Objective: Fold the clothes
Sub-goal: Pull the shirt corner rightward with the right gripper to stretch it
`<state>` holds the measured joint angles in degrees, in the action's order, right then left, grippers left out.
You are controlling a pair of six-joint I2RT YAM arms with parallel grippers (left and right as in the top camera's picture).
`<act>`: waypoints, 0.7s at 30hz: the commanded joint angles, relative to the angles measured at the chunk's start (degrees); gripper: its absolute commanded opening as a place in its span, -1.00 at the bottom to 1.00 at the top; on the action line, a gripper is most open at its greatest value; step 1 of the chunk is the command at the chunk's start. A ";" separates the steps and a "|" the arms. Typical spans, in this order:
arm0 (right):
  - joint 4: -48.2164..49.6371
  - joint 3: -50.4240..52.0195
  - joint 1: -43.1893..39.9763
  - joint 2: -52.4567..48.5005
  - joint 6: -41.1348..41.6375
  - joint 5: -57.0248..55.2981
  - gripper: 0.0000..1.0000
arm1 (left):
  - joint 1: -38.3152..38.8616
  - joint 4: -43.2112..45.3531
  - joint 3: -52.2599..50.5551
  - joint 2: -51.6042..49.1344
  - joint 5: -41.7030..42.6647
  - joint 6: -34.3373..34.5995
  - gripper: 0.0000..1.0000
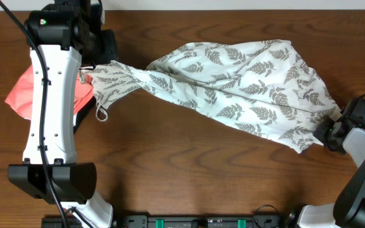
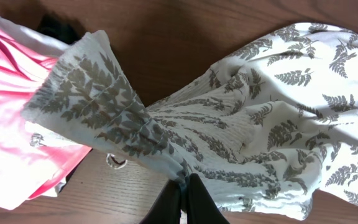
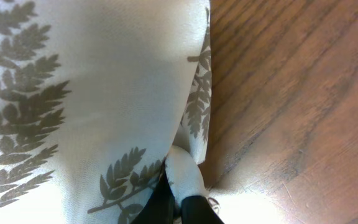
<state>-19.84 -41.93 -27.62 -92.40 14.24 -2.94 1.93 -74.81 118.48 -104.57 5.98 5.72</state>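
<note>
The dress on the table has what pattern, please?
The dress is white with grey-green fern leaves, clearest overhead.

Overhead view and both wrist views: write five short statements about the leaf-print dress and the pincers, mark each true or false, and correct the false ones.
1. The dress stretches between the left pincer and the right pincer. True.
2. The left pincer is open, clear of the dress. False: it is shut on bunched dress fabric.
3. A pink garment lies at the dress's left end. True.
4. The dress is folded into a neat square. False: it lies unfolded and twisted on the table.
5. The right pincer grips the pink garment. False: it is shut on the dress.
</note>
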 commanded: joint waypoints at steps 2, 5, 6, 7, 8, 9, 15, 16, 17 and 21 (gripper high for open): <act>-1.38 1.16 -0.20 -0.07 -0.13 0.87 -0.98 | -0.46 -0.20 -0.20 -0.24 -0.68 -0.76 -0.88; -2.47 -0.68 -0.20 3.58 -0.13 0.83 -0.98 | -0.46 -0.15 -0.20 -0.24 -0.70 -0.79 -0.88; -2.91 -1.95 -0.28 5.38 -0.11 0.79 -0.98 | -0.46 -0.11 -0.20 -0.24 -0.72 -0.79 -0.88; -3.17 -2.93 -0.37 6.49 -0.07 0.79 -0.98 | -0.46 -0.04 -0.20 -0.24 -0.72 -0.81 -0.88; -3.52 -4.46 -0.57 7.96 -0.07 0.76 -0.98 | -0.46 0.07 -0.20 -0.24 -0.72 -0.81 -0.88; -3.78 -5.81 -0.83 9.07 -0.07 0.48 -0.98 | -0.46 0.13 -0.20 -0.24 -0.74 -0.81 -0.88; -9.75 -15.93 -2.97 11.76 -0.15 -6.64 -0.97 | -0.46 -0.42 -0.20 -0.24 -0.72 -0.81 -0.88; -10.84 -17.20 -3.50 11.76 -0.20 -8.13 -0.98 | -0.46 -0.63 -0.20 -0.24 -0.72 -0.79 -0.88; -11.63 -18.21 -4.13 11.78 -0.48 -9.25 -0.98 | -0.46 -0.85 -0.20 -0.24 -0.72 -0.81 -0.88; -13.51 -20.85 -7.78 11.76 -2.12 -9.73 -0.97 | -0.46 -1.29 -0.20 -0.24 -0.76 -0.79 -0.88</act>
<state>-32.32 -60.86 -32.58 -80.82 13.47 -9.30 1.93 -75.85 118.48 -104.57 5.98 5.72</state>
